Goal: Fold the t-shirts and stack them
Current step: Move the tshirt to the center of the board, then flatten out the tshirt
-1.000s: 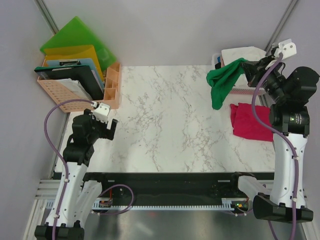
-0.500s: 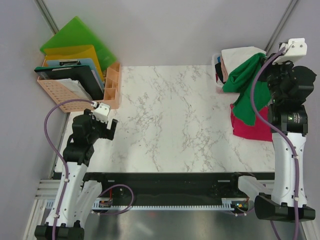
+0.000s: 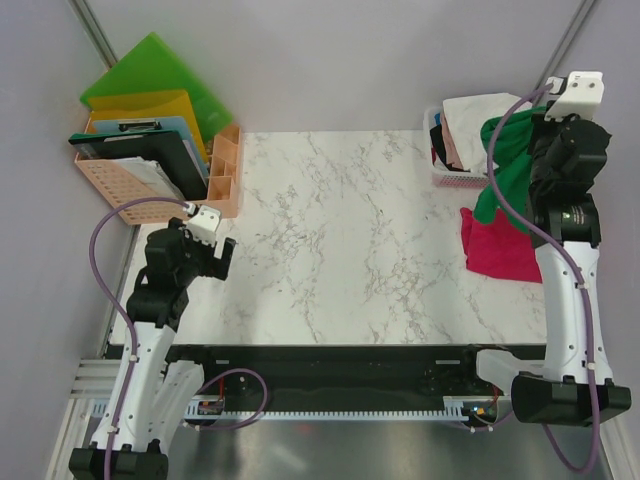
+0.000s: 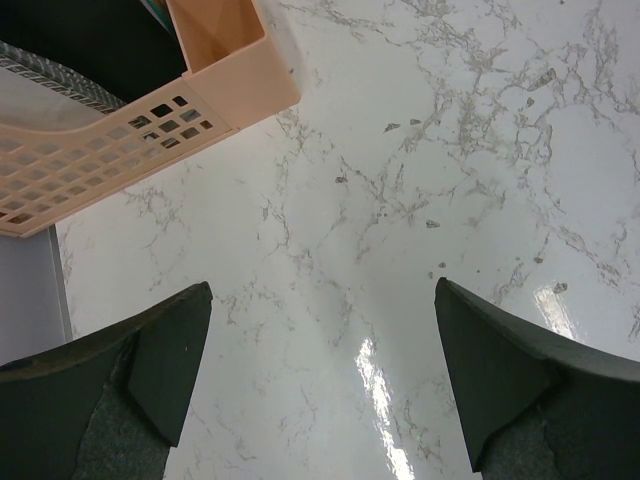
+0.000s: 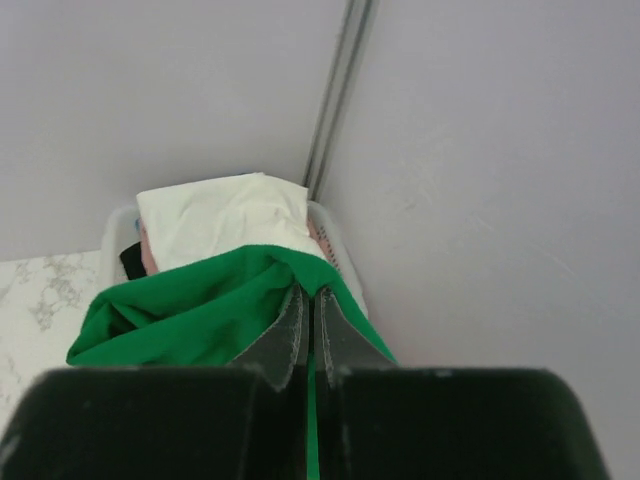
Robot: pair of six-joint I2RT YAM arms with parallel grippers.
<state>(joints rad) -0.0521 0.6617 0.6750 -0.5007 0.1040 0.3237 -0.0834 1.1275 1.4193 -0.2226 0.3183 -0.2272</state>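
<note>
My right gripper point(image 5: 309, 292) is shut on the green t-shirt point(image 5: 200, 310), which drapes over its fingertips. In the top view that green t-shirt point(image 3: 508, 160) hangs from the raised right arm at the table's far right, above the basket and the magenta-red t-shirt point(image 3: 497, 245) lying folded on the table. A white t-shirt point(image 3: 472, 110) tops the pile in the basket; in the right wrist view the white t-shirt point(image 5: 220, 215) lies just beyond the green cloth. My left gripper point(image 4: 322, 300) hangs open over bare marble at the left, nothing between its fingers point(image 4: 170, 345).
A pale basket point(image 3: 452, 178) of clothes stands at the far right corner. A peach organiser point(image 3: 130, 180) with folders and a small peach box point(image 3: 224, 175) fill the far left. The peach organiser point(image 4: 120, 130) lies just ahead of the left gripper. Grey walls close in behind.
The right arm has swung right, carrying the green t-shirt from over the table to beside the basket, now hanging bunched. The left arm has not moved.
</note>
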